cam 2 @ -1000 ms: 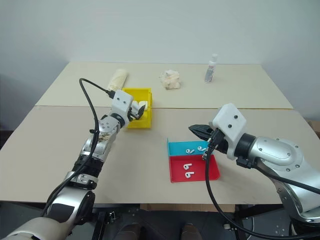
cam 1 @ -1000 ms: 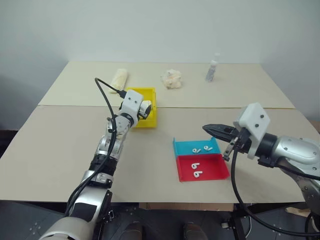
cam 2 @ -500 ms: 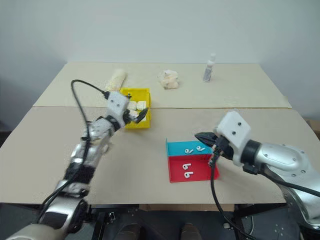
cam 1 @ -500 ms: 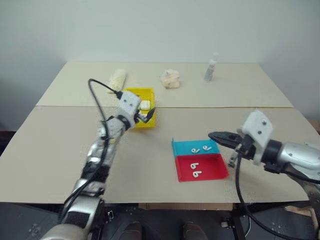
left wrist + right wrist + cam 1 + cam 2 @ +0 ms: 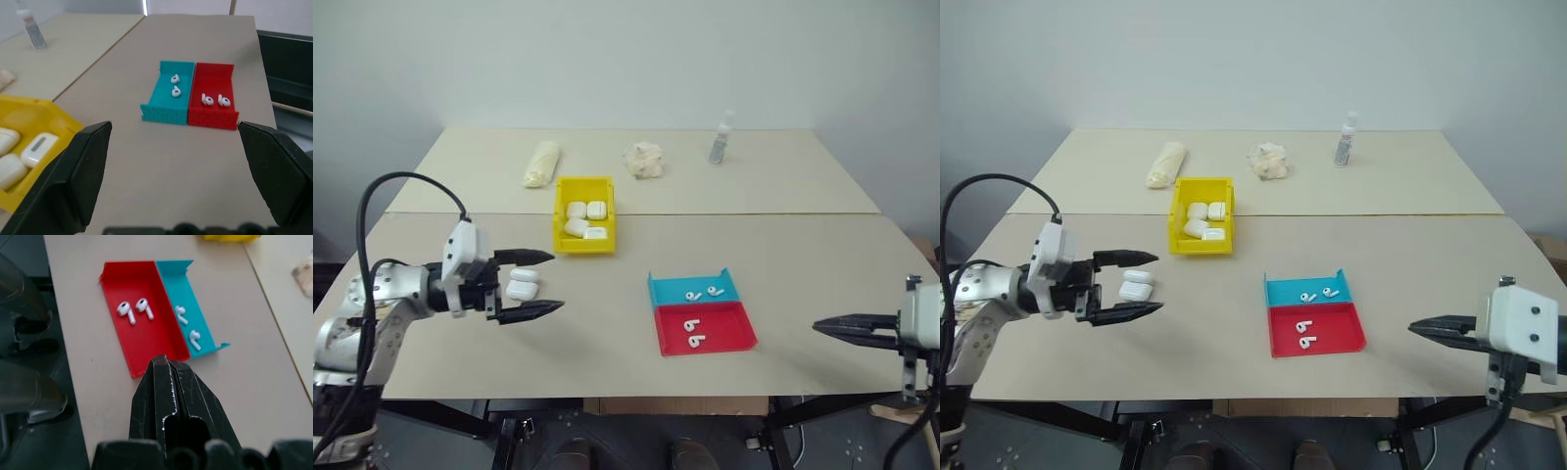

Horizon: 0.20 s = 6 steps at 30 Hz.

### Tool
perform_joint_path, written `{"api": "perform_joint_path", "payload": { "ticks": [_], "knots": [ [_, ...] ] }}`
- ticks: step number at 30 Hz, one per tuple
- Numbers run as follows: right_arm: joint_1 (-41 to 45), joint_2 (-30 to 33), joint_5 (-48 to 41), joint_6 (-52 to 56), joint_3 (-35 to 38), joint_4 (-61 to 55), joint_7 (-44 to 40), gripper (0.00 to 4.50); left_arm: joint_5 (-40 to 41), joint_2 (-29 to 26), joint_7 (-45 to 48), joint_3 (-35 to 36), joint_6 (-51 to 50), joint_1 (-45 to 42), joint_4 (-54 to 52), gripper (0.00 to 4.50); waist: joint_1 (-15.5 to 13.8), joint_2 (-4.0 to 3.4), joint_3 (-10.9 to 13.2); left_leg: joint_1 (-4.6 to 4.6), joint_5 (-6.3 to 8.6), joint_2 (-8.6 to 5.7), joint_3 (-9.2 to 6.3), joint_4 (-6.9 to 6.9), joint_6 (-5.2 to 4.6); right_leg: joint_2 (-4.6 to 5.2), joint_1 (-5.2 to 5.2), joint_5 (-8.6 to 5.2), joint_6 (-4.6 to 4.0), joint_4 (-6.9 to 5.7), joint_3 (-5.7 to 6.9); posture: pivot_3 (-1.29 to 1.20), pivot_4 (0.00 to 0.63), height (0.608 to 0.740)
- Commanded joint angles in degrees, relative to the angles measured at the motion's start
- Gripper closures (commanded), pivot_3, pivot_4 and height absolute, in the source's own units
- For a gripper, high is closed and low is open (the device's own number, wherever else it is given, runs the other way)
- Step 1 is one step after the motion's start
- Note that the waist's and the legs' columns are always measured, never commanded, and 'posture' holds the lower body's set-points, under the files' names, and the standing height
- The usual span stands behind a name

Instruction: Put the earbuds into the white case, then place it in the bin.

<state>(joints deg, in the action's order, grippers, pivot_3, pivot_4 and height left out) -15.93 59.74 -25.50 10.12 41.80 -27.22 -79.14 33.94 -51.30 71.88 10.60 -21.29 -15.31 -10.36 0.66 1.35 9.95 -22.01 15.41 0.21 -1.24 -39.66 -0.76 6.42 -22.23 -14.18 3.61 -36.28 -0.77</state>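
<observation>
The yellow bin [image 5: 584,227] holds four white cases [image 5: 585,220], so packed ones belong there; two more white cases [image 5: 521,284] lie on the table [image 5: 607,323] between the fingers of the left claw [image 5: 530,284], which is spread wide and holds nothing; I think it is set to take one. The earbuds [image 5: 695,340] wait in the red tray [image 5: 706,327] and the blue tray [image 5: 693,289], sorted in pairs. The right claw [image 5: 832,325] is pinched shut and empty, off to the side of the trays.
</observation>
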Motion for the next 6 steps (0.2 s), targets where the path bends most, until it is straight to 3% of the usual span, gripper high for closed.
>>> {"api": "perform_joint_path", "payload": {
  "ticks": [1,6],
  "knots": [
    [-0.94,-0.23,0.41,-2.46,3.07,0.41,-1.22,4.5,0.38,-1.63,0.11,3.2,0.69,1.52,-1.96,0.03,-0.02,0.0,0.0,0.0,0.0,0.0,0.0,0.0,0.0,0.0,0.01,0.0,0.0,0.0,0.0,0.0,0.15,0.74],
    [-0.52,0.55,0.85,-2.78,2.52,1.78,-0.74,4.5,1.34,-1.88,-0.47,4.63,-0.39,3.35,-3.24,0.03,-0.02,0.0,0.0,0.0,0.0,0.01,-0.01,0.01,0.0,0.0,0.0,0.0,0.0,0.01,0.0,0.0,0.15,0.74]
  ]
}}
